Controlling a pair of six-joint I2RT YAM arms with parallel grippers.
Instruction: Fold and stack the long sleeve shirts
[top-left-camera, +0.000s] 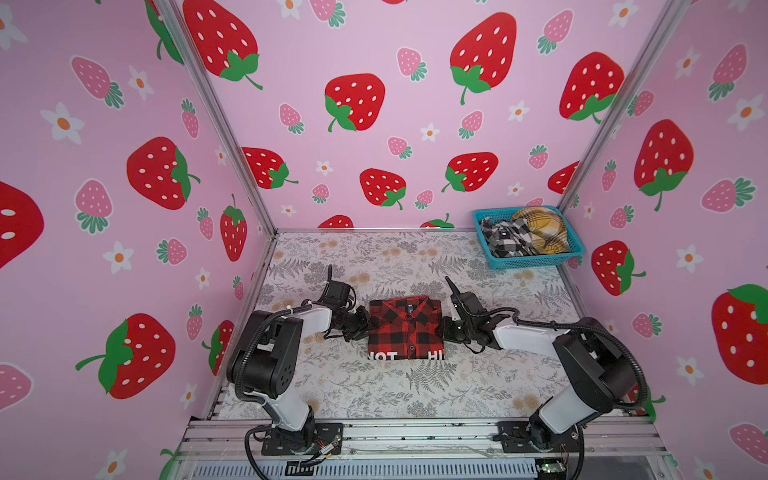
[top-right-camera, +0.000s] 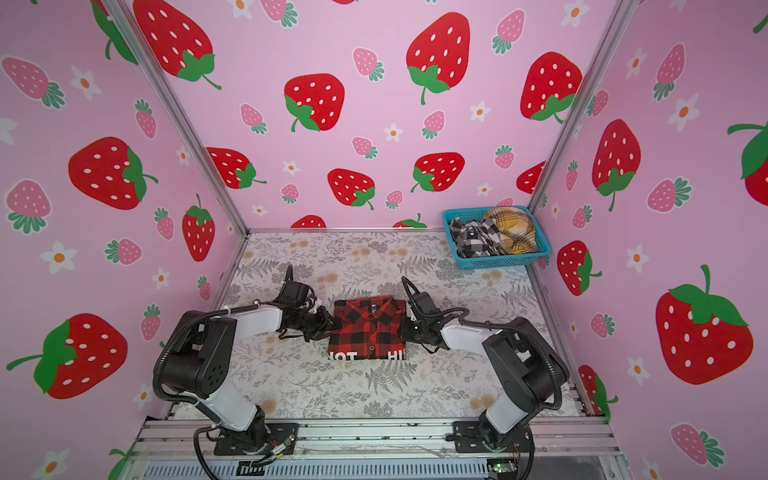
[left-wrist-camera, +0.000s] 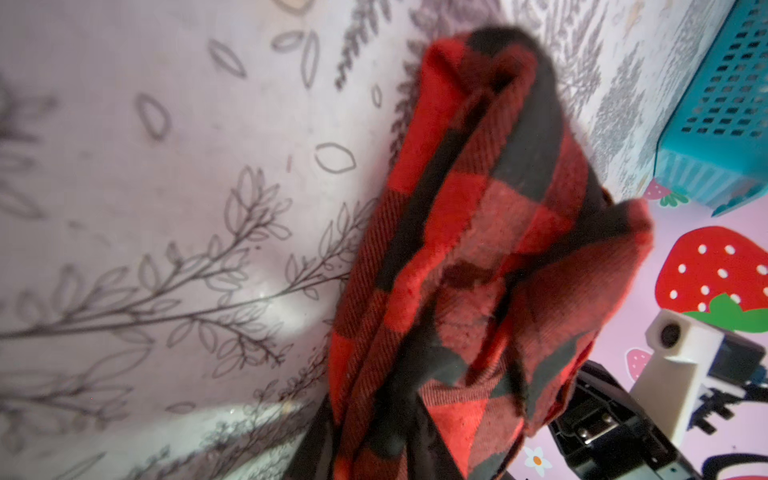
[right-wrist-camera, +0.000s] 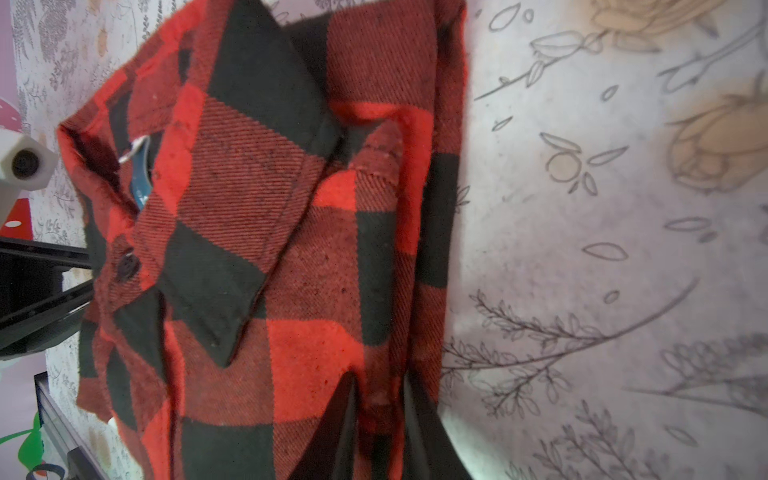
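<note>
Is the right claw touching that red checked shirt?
Touching. In the right wrist view, the right gripper has the red checked shirt between its part-open fingers.

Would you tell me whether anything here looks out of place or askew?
Nothing is spilled or damaged. The red-and-black shirt lies folded and square on the table; only the black-and-white shirt and yellow shirt sit crumpled in the blue basket.

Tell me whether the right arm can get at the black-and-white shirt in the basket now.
Probably not yet: the right gripper is part open at the red-and-black shirt's edge. Once it backs off, the path to the black-and-white shirt in the open basket looks clear, if far.
</note>
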